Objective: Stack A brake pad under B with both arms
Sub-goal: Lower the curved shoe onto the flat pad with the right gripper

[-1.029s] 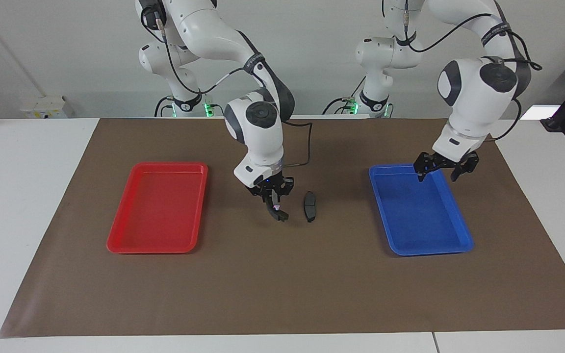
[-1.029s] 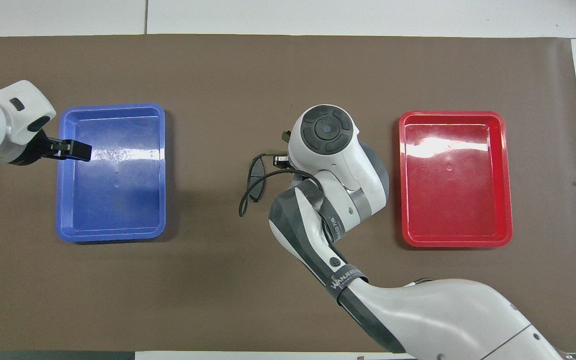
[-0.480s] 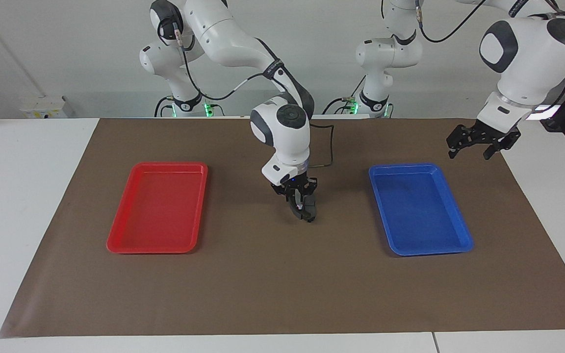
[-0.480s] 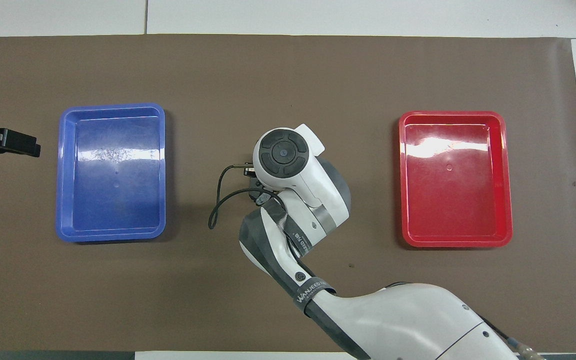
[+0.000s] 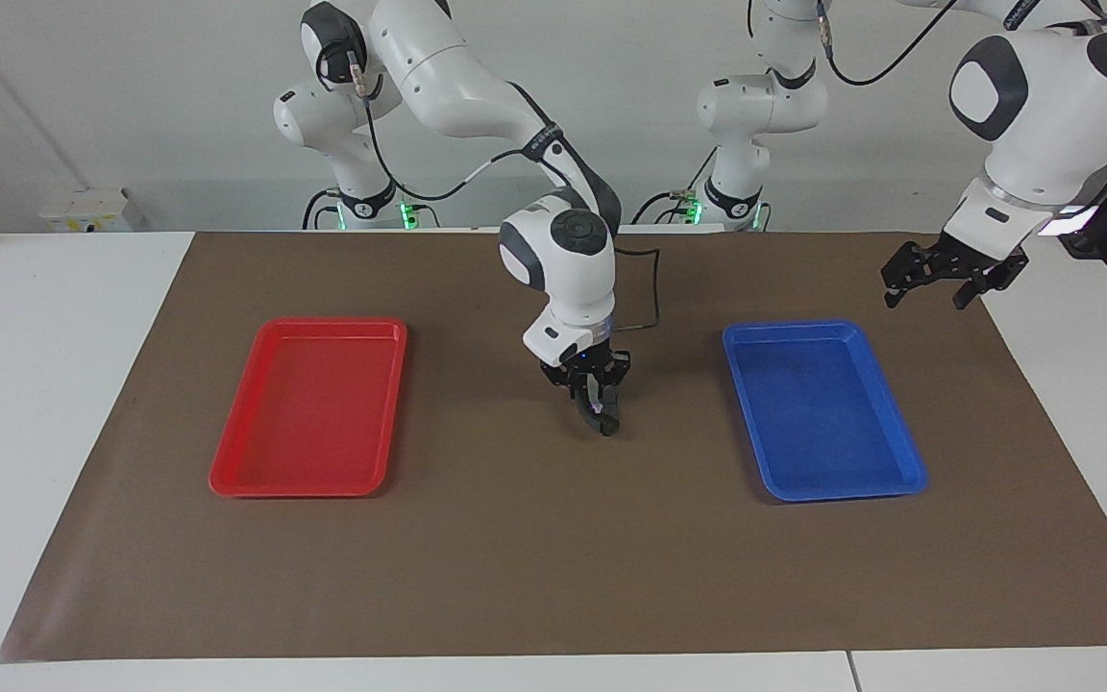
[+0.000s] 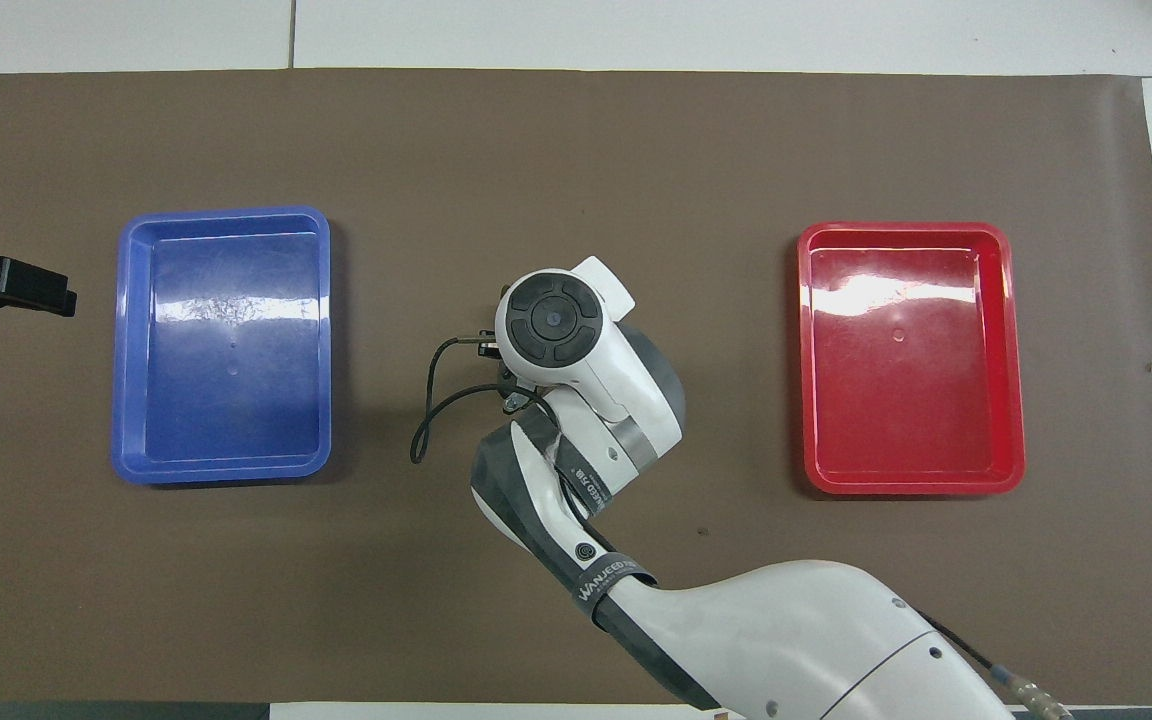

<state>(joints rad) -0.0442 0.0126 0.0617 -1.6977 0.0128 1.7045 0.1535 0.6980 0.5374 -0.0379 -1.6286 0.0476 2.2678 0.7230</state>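
My right gripper (image 5: 599, 413) is down at the middle of the brown mat, between the two trays. It is shut on brake pad B (image 5: 595, 407), of which only a dark sliver with a small pale spot shows between the fingers. A dark piece at the gripper's tips is brake pad A (image 5: 610, 424), lying on the mat; whether B touches it I cannot tell. In the overhead view the right wrist hides both pads. My left gripper (image 5: 932, 284) is open and empty, raised over the mat's edge beside the blue tray; it also shows in the overhead view (image 6: 16, 285).
An empty red tray (image 5: 227, 476) lies toward the right arm's end of the brown mat (image 5: 553, 577), and an empty blue tray (image 5: 911, 476) toward the left arm's end. A black cable (image 6: 424, 420) loops from the right wrist.
My right gripper carried pad B sideways from beside pad A to over it. My left gripper rose from over the blue tray and drew back toward the table's end.
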